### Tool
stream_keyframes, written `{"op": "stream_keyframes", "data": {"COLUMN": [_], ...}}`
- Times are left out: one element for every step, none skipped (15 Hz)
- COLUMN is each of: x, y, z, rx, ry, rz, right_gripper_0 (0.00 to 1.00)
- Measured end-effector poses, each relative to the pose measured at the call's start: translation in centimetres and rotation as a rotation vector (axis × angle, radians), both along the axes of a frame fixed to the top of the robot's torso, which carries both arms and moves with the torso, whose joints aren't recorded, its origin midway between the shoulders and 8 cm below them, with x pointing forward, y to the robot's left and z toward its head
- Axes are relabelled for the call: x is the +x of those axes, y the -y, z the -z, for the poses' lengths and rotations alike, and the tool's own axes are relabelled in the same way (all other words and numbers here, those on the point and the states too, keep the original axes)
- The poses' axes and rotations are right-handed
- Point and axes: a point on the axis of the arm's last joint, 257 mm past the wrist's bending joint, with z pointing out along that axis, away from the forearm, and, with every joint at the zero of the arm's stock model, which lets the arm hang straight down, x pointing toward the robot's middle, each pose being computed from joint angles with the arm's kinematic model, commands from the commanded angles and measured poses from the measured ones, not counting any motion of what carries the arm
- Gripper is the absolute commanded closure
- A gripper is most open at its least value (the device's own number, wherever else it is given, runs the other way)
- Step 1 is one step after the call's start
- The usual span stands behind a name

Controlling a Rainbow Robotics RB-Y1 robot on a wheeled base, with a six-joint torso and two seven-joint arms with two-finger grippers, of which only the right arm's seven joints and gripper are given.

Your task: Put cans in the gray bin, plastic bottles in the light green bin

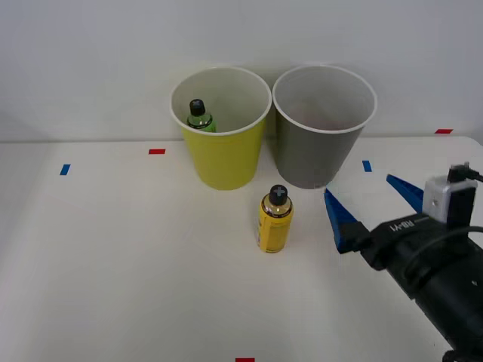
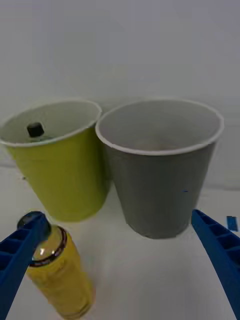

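A green plastic bottle stood inside the light green bin, which touched the gray bin on its right at the bench's far side. A yellow bottle stood upright nearer, open bench around it. The right pincer gaped wide, empty, right of that bottle.
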Motion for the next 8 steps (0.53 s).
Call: {"op": "stream_keyframes", "data": {"x": [-0.8,-1.6,-2.5,-3.7,-4.6,-5.5,-6.1,-6.5], "y": [1.1,2.1,2.9,3.7,4.2,4.5,4.7,4.9], "z": [1.1,2.2,3.5,4.8,5.7,6.2,6.3,6.2], "rx": [-0.028,-0.051,-0.069,-0.079,-0.085,-0.091,-0.101,-0.108], "ry": [-0.018,-0.041,-0.071,-0.104,-0.126,-0.134,-0.125,-0.110], "rz": [0.025,0.047,0.066,0.082,0.091,0.098,0.103,0.106], "right_gripper_0": [0.00,0.00,0.00,0.00,0.00,0.00,0.00,0.00]}}
